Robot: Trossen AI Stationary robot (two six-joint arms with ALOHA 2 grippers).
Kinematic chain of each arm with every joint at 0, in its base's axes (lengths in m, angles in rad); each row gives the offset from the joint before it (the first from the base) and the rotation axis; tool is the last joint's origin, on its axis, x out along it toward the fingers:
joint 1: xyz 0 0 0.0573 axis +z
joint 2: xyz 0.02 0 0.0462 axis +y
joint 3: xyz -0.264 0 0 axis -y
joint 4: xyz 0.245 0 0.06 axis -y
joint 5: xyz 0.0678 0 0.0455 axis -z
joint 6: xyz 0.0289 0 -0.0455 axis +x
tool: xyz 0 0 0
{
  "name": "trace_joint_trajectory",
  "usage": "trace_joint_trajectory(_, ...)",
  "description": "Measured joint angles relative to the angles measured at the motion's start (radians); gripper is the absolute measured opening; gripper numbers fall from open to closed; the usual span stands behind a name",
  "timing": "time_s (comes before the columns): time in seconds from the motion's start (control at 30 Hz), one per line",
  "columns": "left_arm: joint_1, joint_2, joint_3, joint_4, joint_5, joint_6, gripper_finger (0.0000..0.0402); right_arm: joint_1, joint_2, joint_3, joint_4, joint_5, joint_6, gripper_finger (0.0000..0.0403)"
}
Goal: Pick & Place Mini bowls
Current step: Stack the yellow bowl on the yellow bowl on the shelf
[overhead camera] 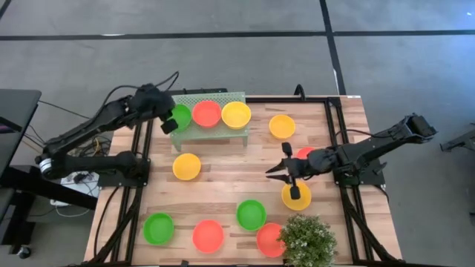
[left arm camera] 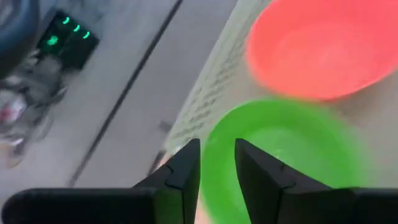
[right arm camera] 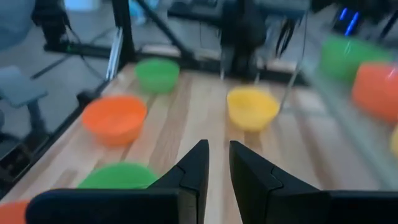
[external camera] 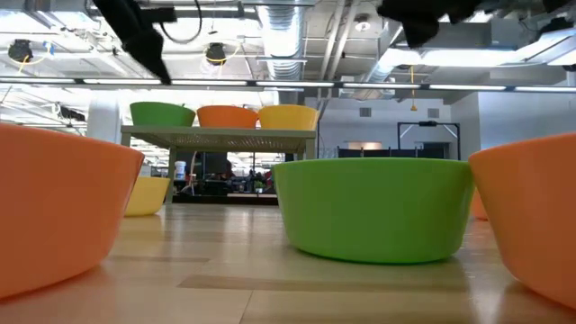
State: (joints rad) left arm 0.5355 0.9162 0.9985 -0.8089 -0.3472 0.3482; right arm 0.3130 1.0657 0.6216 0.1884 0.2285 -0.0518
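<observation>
We note smooth, glossy-looking plastic on the mini bowls [external camera: 373,207]. The table [overhead camera: 223,185] is pale planked wood with a soft sheen. The stand [overhead camera: 211,130] at its 11 o'clock looks like perforated, matt sheet. Gripper fingers [left arm camera: 180,180] appear matt black.

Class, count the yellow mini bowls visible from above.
4: one on the stand, one right of it, one mid-table, one under the right end effector. None seem hidden.
</observation>
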Motion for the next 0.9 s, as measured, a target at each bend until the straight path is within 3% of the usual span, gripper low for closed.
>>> trace_joint_trajectory(0.2,-0.192,-0.097,0.000,0.000,0.368,-0.225,0.0102,-0.051,0.018,0.000,0.081,0.039,-0.003,0.0060)
trace_joint_trajectory(0.27,-0.268,-0.107,0.000,0.003,0.407,-0.265,0.0102,-0.073,0.049,0.000,0.077,0.041,-0.003,0.0064)
trace_joint_trajectory(0.6,-0.593,-0.082,-0.237,0.209,0.336,-0.424,0.0102,-0.216,0.164,0.000,0.132,0.037,0.053,0.0126)
trace_joint_trajectory(0.8,-0.744,-0.040,-0.331,0.295,0.159,-0.504,0.0102,-0.264,0.164,0.000,-0.013,0.050,0.139,0.0159)
trace_joint_trajectory(0.9,-0.800,-0.009,-0.358,0.405,0.079,-0.504,0.0102,-0.292,0.164,0.000,-0.080,0.138,0.229,0.0166)
